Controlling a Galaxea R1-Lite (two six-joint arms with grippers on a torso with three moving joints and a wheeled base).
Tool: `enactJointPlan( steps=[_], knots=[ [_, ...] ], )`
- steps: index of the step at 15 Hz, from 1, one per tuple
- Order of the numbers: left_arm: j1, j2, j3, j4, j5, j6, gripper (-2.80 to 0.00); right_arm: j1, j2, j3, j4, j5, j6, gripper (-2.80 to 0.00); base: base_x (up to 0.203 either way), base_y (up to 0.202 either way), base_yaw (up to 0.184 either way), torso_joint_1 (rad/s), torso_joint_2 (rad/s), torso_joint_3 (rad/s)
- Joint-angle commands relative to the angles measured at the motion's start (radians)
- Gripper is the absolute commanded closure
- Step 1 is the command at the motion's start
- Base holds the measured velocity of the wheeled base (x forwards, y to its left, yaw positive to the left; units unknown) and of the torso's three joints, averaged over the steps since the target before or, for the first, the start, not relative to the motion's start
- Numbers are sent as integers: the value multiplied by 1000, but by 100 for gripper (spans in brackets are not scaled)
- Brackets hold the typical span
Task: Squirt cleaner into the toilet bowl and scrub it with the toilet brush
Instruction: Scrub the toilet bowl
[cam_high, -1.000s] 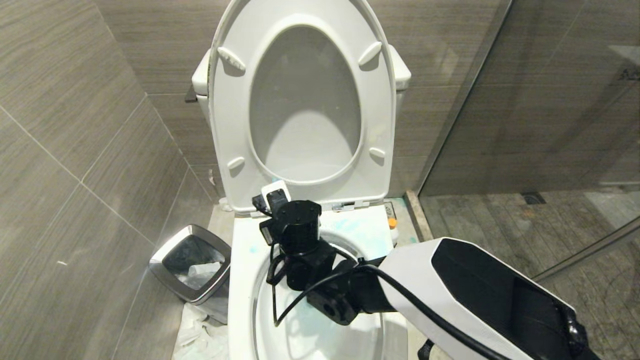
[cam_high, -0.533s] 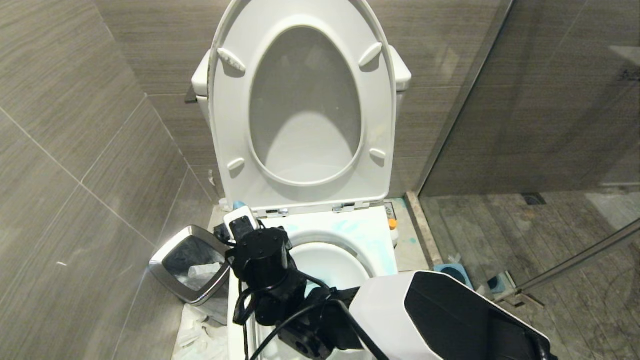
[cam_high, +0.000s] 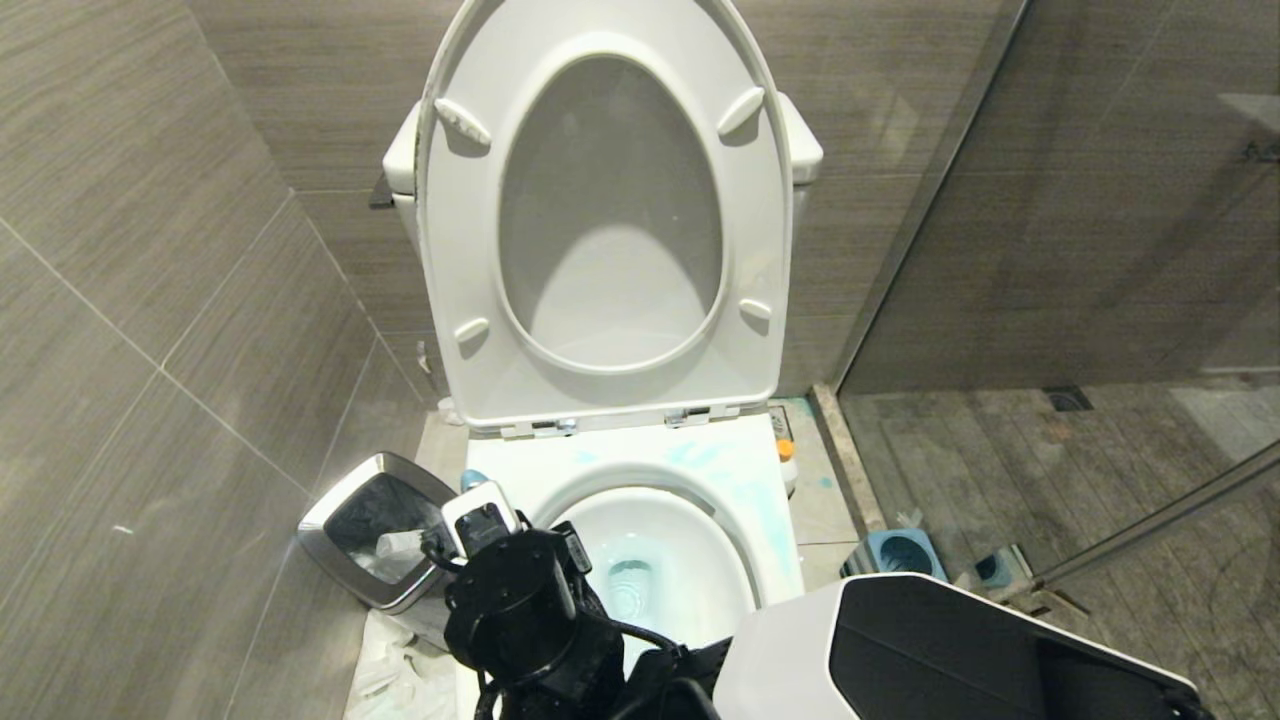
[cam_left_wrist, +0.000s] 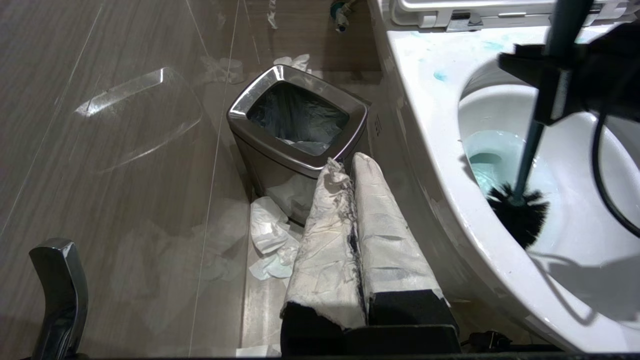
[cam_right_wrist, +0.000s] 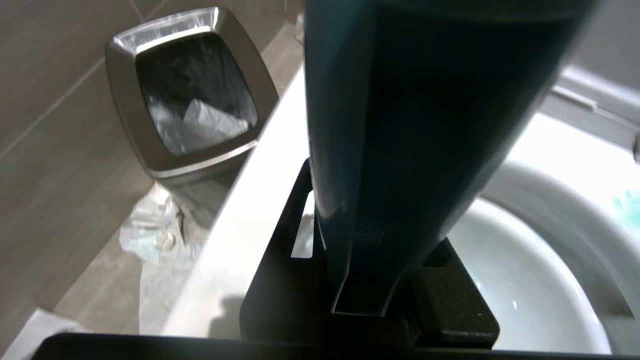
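Note:
The white toilet bowl (cam_high: 520, 465) stands before me with seat and lid raised. Turquoise cleaner (cam_high: 705, 455) is smeared on its back rim and tints the water (cam_left_wrist: 492, 150). My right gripper (cam_right_wrist: 365, 280) is shut on the toilet brush handle (cam_right_wrist: 410, 125) over the bowl's near left side. In the left wrist view the gripper (cam_left_wrist: 550, 85) clamps the teal handle (cam_left_wrist: 527, 155), and the black bristle head (cam_left_wrist: 517, 212) rests low on the bowl's inner wall beside the water. My left gripper (cam_left_wrist: 345, 165), its fingers wrapped in white paper, hangs shut and holding nothing between toilet and bin.
A square steel waste bin (cam_high: 385, 525) stands on the floor left of the toilet, with crumpled paper (cam_left_wrist: 270, 235) around its foot. The light-blue brush holder (cam_high: 900, 555) sits right of the bowl by the glass partition (cam_high: 950, 200). A tiled wall closes the left side.
My right arm has drawn back towards me and to the left, carrying the brush from the back of the bowl to its near left side. The tinted water now shows in the head view.

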Motion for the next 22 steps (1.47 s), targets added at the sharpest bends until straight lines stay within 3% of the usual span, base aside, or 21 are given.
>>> enactJointPlan(
  steps=[1, 6, 11, 15, 22],
  knots=[
    [0, 2, 0, 0, 0, 0, 0, 3, -83, 153, -57, -6, 4, 0, 0, 0, 0, 0, 0, 0],
    [0, 2, -1, 0, 0, 0, 0, -31, -195, 395, -202, -43, 7, 0, 0, 0, 0, 0, 0, 0],
    [0, 2, -1, 0, 0, 0, 0, -148, -235, 400, -209, -44, -20, 0, 0, 0, 0, 0, 0, 0],
    [-1, 2, 0, 0, 0, 0, 0, -192, -212, 323, -207, -33, -48, 0, 0, 0, 0, 0, 0, 0],
    [0, 2, 0, 0, 0, 0, 0, -161, -63, 57, -167, -4, -109, 0, 0, 0, 0, 0, 0, 0]
  ],
)
